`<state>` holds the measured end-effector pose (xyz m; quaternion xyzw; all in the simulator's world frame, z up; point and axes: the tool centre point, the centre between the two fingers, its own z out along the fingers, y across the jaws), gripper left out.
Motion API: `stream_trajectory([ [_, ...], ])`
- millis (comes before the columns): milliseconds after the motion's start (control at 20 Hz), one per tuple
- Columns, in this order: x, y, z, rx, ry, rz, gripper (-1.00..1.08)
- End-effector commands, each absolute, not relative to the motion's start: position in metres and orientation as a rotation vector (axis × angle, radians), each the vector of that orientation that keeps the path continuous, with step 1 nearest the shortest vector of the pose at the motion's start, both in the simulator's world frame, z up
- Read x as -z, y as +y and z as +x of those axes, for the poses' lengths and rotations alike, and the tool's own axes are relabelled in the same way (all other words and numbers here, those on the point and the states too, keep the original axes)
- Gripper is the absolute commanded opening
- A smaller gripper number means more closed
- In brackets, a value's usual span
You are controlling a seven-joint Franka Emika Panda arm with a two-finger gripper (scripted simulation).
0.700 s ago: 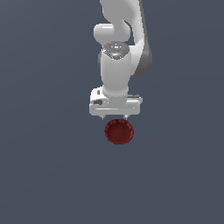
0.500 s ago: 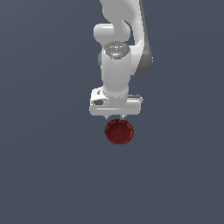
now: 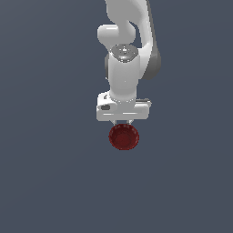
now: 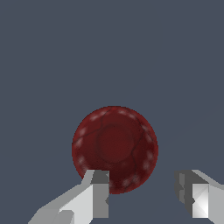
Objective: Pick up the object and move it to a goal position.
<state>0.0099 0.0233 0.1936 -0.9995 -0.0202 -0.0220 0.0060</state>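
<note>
Bowl (image 3: 123, 137) sits on the grey desk (image 3: 45, 182) just below the arm's jaws (image 4: 142, 192), which are spread narrower than the bowl & hold nothing; in wrist view one finger (image 4: 99, 192) overlaps the rim, the other stands clear beside it. Prob light, stiff, smooth-ish; best grip looks like across the scalloped rim. Goal spot not visible, fingertips mostly hidden in exterior view, height above bowl hard to judge.

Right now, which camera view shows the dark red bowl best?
The wrist view shows the dark red bowl best: it appears large, with its round outline and pale marks around the rim clear, though one finger covers part of its edge. In the exterior view the bowl is small, just below the open gripper.
</note>
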Motion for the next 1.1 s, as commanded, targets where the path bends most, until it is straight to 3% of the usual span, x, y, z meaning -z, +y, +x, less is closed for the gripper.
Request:
stream_trajectory([
  [0,-0.193,0.024,0.011,0.063,-0.08,-3.127,0.28],
  [1050,-0.156,0.036,0.045,-0.137,-0.694,-2.997,0.28],
])
